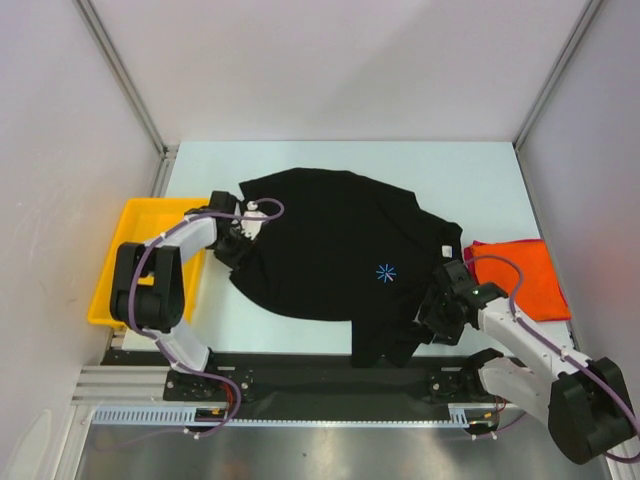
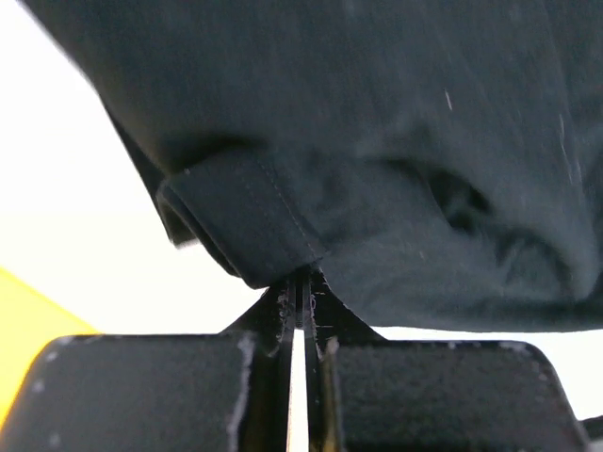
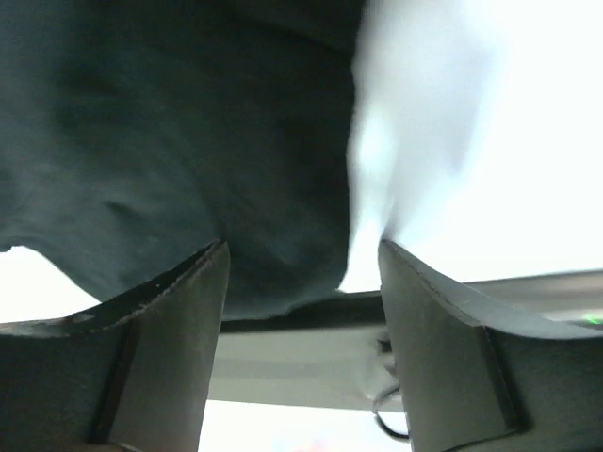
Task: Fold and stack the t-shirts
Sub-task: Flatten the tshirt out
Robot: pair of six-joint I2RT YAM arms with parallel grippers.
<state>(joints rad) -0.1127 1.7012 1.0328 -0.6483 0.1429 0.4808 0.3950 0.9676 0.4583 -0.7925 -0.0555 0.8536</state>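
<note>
Clearly, left tool (image 2: pixel 301 282) pinches hem of black t-shirt (image 1: pixel 330 240); right tool (image 3: pixel 301 249) gapes around its edge.

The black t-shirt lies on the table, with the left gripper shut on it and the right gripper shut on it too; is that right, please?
Not quite. The left gripper is shut on the black t-shirt, but the right gripper is open: the right wrist view shows its fingers wide apart, with cloth loose between them.
</note>
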